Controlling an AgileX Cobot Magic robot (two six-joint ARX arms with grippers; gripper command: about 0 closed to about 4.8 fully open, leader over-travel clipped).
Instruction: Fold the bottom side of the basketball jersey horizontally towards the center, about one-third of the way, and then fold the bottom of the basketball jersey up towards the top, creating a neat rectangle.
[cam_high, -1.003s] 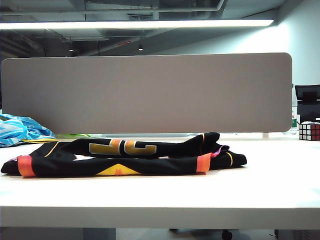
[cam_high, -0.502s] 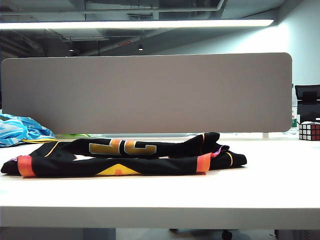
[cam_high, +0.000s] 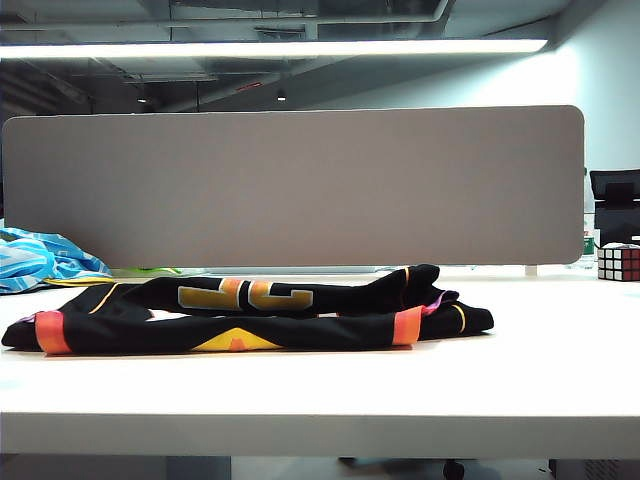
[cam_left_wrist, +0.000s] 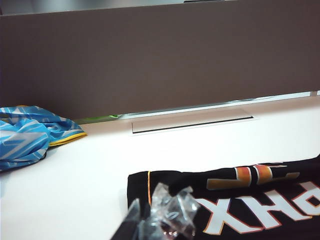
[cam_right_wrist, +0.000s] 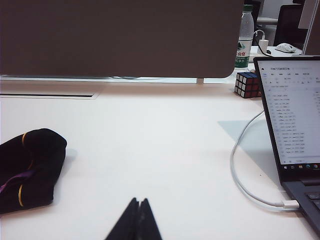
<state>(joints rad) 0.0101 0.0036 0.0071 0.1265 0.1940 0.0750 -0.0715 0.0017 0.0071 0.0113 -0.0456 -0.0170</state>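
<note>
Here, folded basketball jersey (cam_high: 250, 315) mid-table, left pincer (cam_left_wrist: 160, 220) closed above its edge, right pincer (cam_right_wrist: 138, 220) closed over bare table (cam_right_wrist: 165, 145).

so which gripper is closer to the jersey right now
Left. The left gripper hangs over the basketball jersey edge by the PHX lettering; the right gripper is shut above bare table beside it.

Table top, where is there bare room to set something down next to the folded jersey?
Bare table lies between the basketball jersey and the laptop with its white cable; the right gripper, jaws shut, hovers there. Another patch separates the jersey from the blue-and-white cloth, near the shut left gripper. By the Rubik's cube and water bottle it is crowded.
</note>
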